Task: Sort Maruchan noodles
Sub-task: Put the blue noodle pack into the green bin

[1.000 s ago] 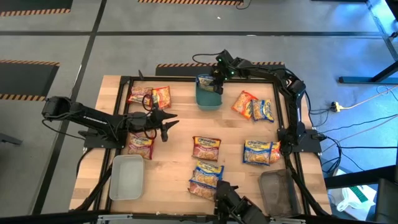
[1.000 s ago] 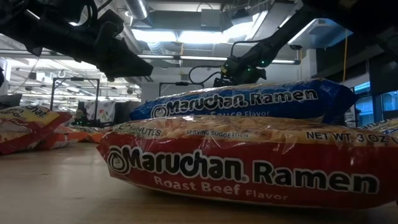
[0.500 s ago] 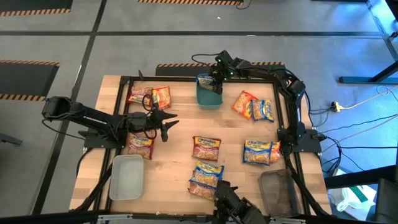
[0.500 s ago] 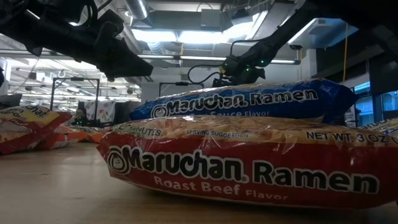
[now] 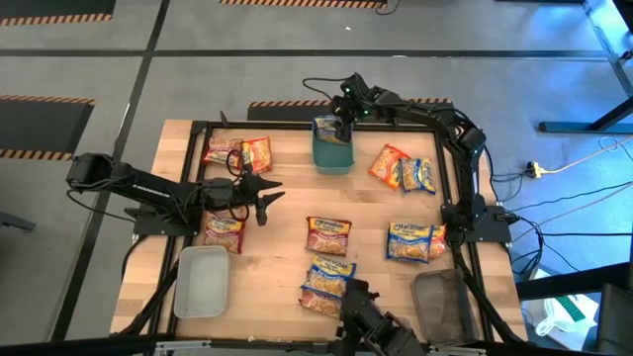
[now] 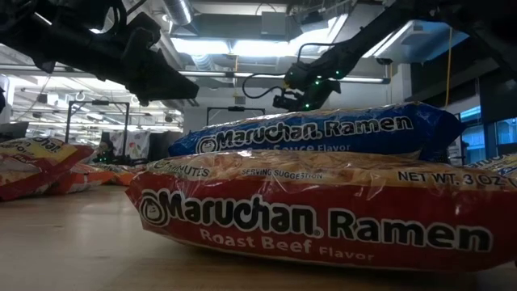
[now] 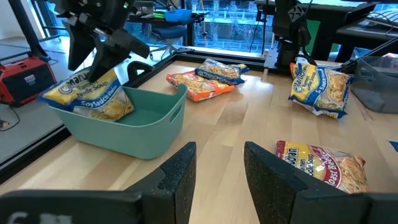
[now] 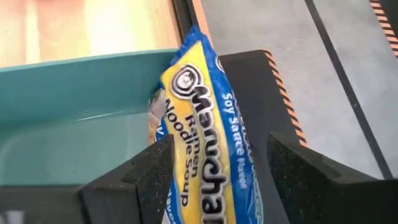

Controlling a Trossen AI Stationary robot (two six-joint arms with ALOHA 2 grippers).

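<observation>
A blue-and-yellow Maruchan noodle packet [image 8: 205, 124] stands on edge in the teal tray [image 5: 331, 156] at the table's far edge, leaning on the tray's far wall [image 7: 68, 112]. My right gripper [image 8: 217, 149] hangs open just above it, one finger on each side of the packet's upper end. Left of the middle, my left gripper [image 5: 265, 198] waits open above the table with nothing between its fingers [image 7: 180, 180]. More packets lie on the wood, among them a red one [image 6: 323, 210] with a blue one [image 6: 323, 129] on top. My right gripper comes at the packet's upper end [image 7: 87, 93] slanting down from above, and its open fingers [image 8: 149, 168] stand on the packet's two faces. I cannot tell whether either finger touches it. The packet rests in the tray.
Loose packets lie at far left [image 5: 240, 153], near left [image 5: 226, 229], middle [image 5: 328, 235], near middle [image 5: 327, 282], right [image 5: 413, 240] and far right [image 5: 404, 170]. A pale tray [image 5: 201, 282] stands near left and a dark tray [image 5: 442, 305] near right. Black frame rails run round the table.
My right gripper has opened, risen a little toward the far edge and tipped. The blue-and-yellow packet has stayed in the teal tray, leaning on its far wall.
</observation>
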